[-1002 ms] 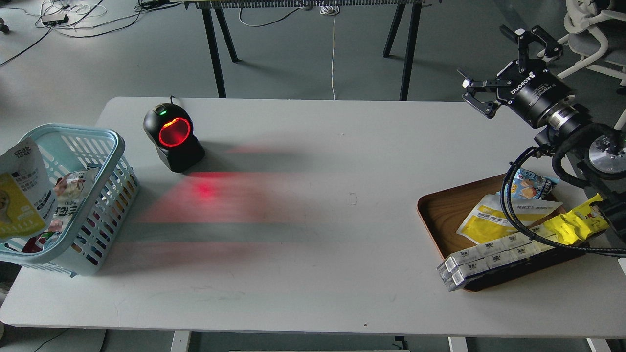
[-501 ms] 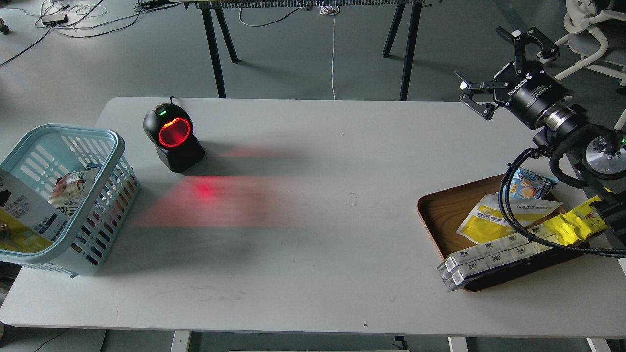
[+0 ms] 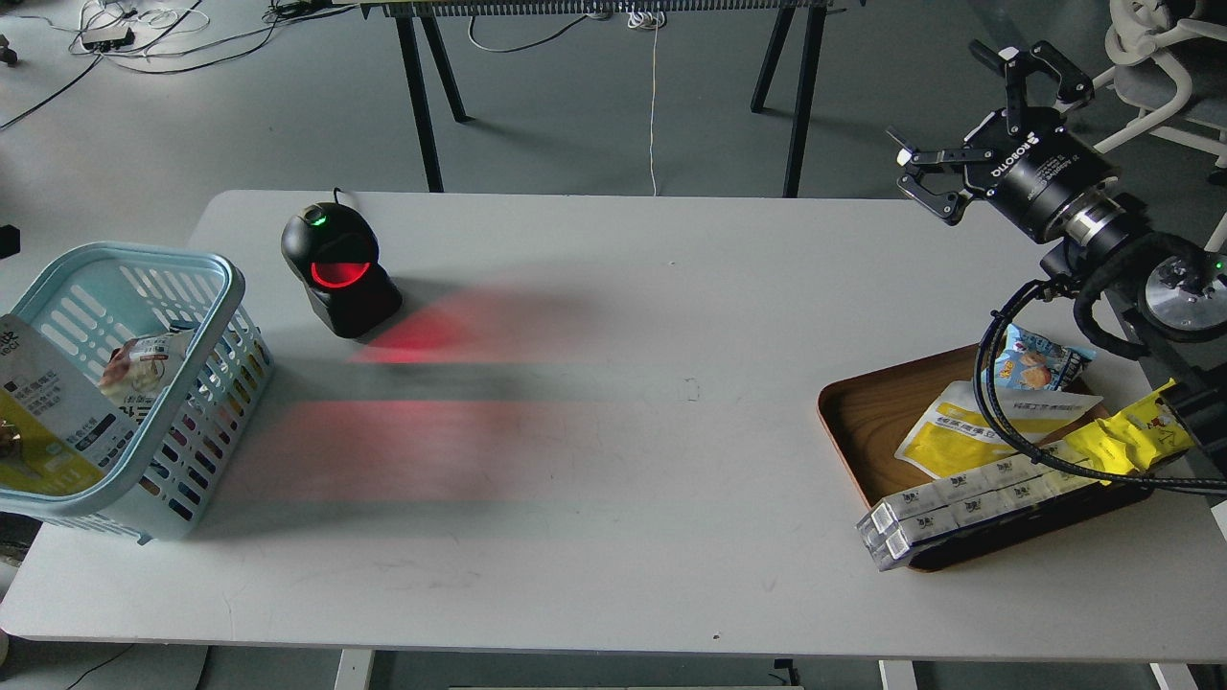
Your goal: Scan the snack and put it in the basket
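1. The snack — a flat pouch, white on top, yellow below, with a dark text panel — stands tilted inside the basket, leaning on its near-left wall, long axis running up and leftward; its left edge is cut off by the view.
2. No fingers touch it. The left gripper is out of view, so I cannot tell its state; the pouch appears already dropped, and the placing looks done.
3. The basket is light blue plastic with slotted sides and a rounded rim, holding another glossy pouch just beside the snack.
4. The right gripper hangs far across the table from the snack, fingers spread wide and empty — it is nearer the wooden tray below it.
5. Between them sits a black scanner, glowing red, nearer the basket.
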### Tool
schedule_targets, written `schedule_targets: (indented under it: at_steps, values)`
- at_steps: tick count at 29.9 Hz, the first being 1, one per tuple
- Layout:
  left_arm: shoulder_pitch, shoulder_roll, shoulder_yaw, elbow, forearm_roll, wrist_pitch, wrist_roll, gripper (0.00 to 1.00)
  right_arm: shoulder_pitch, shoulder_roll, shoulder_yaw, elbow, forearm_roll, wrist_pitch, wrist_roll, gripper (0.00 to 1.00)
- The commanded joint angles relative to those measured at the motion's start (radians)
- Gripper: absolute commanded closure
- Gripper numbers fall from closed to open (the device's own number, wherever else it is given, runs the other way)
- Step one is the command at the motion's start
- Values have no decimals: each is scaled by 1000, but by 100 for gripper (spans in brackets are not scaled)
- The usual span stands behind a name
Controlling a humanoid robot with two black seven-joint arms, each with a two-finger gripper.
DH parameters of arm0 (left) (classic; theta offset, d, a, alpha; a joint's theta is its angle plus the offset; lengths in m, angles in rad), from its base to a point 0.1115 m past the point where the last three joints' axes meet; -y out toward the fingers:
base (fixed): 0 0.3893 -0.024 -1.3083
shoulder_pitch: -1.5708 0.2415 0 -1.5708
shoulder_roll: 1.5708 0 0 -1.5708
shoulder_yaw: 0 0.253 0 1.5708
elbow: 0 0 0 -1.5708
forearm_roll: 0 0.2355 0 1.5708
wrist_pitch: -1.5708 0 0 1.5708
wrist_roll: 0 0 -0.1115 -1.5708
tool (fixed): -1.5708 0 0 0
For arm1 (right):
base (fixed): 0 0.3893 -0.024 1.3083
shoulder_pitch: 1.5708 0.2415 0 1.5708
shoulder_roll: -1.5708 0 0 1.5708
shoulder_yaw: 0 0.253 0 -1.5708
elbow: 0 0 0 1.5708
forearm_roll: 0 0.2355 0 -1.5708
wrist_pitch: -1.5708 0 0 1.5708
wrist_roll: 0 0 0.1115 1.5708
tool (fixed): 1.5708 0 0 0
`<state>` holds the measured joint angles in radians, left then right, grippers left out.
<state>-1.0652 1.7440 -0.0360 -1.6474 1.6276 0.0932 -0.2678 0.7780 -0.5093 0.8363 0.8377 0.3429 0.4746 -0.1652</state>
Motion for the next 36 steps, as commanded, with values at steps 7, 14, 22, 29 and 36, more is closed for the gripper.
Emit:
schedule_targets:
  at_steps: [7,14,22,29,36]
  values:
    - [-98,-228,-116,135,-634,23,-1,1,40,0,0,11,-1,-33,0,3]
    - [-98,-493,-153,256,-1251,25,-5,1,58,0,1,12,-1,-50,-2,3]
    - [-79,-852,-186,588,-1619,-87,-47,1,58,20,3,14,-1,-56,-2,1]
    - [45,-1107,-379,839,-1720,-271,-34,1,23,8,4,44,-1,-111,-2,1]
    - [220,-1297,-662,952,-1724,-398,31,0,11,-2,3,51,-1,-171,-2,1]
